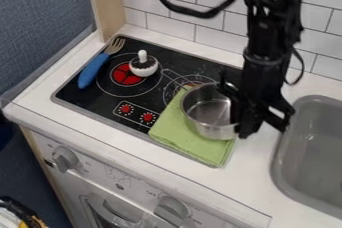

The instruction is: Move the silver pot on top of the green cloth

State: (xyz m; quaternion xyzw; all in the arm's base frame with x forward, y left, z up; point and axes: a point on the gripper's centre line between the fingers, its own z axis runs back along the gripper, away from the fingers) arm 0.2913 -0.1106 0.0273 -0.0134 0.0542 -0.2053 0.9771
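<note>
The black gripper (244,128) hangs at the right side of the silver pot (206,107), close against its rim and hiding part of that side. Whether it holds the pot cannot be told. Upright, the pot stands over the upper right part of the green cloth (175,132), its thin handle pointing to the upper left. The folded cloth lies across the right part of the black stovetop and the counter edge beside it, and shows mostly left of and below the pot.
A blue-handled fork (95,70) lies at the stovetop's left (77,96). Near it, a small black-and-white object with a white knob (143,65) sits by the red burner. Right of the gripper is the grey sink (308,144); a tiled wall (217,24) rises behind.
</note>
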